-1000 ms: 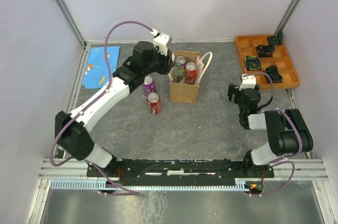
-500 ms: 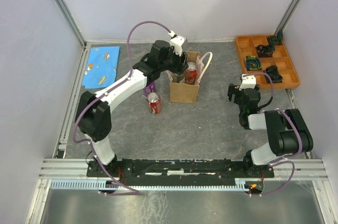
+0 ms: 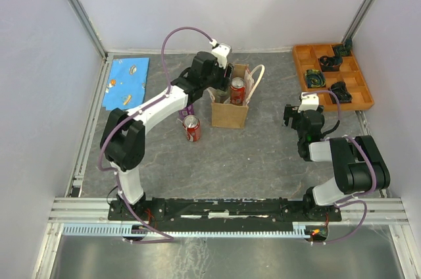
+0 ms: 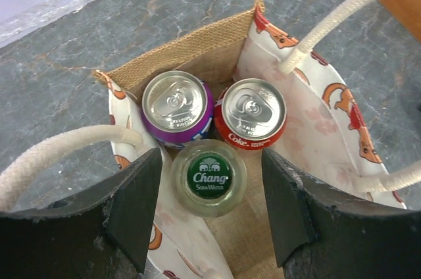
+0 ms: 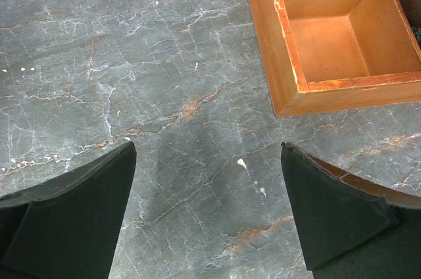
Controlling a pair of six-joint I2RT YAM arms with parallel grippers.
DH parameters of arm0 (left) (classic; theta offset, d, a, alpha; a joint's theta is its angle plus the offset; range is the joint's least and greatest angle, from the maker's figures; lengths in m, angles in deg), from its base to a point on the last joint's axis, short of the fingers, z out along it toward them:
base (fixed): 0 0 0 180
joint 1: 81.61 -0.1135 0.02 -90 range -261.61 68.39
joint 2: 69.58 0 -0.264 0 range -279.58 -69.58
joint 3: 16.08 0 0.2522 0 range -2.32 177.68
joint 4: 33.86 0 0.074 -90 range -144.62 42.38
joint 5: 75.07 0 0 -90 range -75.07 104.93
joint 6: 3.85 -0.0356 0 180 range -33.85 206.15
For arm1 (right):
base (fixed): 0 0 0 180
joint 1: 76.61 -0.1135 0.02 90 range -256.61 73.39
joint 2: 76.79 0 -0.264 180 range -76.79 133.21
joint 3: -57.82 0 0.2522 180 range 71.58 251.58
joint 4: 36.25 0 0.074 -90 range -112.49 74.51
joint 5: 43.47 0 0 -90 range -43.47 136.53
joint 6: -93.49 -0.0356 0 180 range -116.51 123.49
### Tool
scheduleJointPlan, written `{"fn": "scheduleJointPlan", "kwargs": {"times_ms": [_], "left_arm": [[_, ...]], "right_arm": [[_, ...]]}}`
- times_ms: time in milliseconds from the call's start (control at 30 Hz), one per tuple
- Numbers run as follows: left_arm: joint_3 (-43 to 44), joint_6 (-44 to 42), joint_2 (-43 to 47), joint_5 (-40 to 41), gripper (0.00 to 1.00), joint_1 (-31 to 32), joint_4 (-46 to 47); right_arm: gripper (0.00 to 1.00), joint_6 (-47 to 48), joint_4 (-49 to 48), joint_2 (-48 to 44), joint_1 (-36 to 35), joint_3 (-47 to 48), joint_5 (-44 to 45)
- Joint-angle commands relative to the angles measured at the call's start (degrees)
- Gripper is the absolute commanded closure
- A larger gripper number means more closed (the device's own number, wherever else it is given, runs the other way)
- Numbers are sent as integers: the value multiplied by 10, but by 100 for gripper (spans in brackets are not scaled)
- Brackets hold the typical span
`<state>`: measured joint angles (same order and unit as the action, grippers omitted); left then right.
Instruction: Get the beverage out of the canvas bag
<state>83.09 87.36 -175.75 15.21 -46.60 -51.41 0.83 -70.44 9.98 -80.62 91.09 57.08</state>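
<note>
Three drinks are sitting in the boxy tan canvas bag (image 4: 191,55); the left gripper (image 4: 210,160), fingers spread, is hovering over the green-capped glass soda bottle (image 4: 208,177) at six o'clock. Next, it likely needs lowering and closing.

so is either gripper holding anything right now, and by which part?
Nothing is held. The left gripper is open above the canvas bag, straddling the green-capped bottle without touching it. The right gripper is open over the table.
</note>
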Motion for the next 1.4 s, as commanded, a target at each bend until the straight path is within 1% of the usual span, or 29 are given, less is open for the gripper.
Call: {"fn": "scheduleJointPlan", "kwargs": {"times_ms": [0,200,600,733,833,967,1000,1100,1167,1367], "left_arm": [[11,-38,-9,41,31,2,43],[-18,-45,-12,51,32,1,64],[-79,-45,-26,7,34,1,169],[-86,-45,-37,6,37,1,197],[-86,-42,-46,8,45,1,201],[-95,-36,-47,10,52,1,200],[-98,-34,-45,11,57,1,201],[-107,-33,-41,16,84,1,201],[-107,-36,-38,17,96,1,202],[-80,-51,-28,10,97,1,206]], "right_arm": [[1,7,-14,0,3,17,-3],[1,7,-14,0,2,17,-3],[1,7,-14,0,2,17,-3],[1,8,-14,0,2,17,-3],[1,7,-14,0,3,17,-3],[1,7,-14,1,2,17,-3],[1,8,-14,0,2,17,-3],[1,7,-14,0,2,17,-3],[1,8,-14,1,2,17,-3],[1,7,-14,0,2,17,-3]]}}
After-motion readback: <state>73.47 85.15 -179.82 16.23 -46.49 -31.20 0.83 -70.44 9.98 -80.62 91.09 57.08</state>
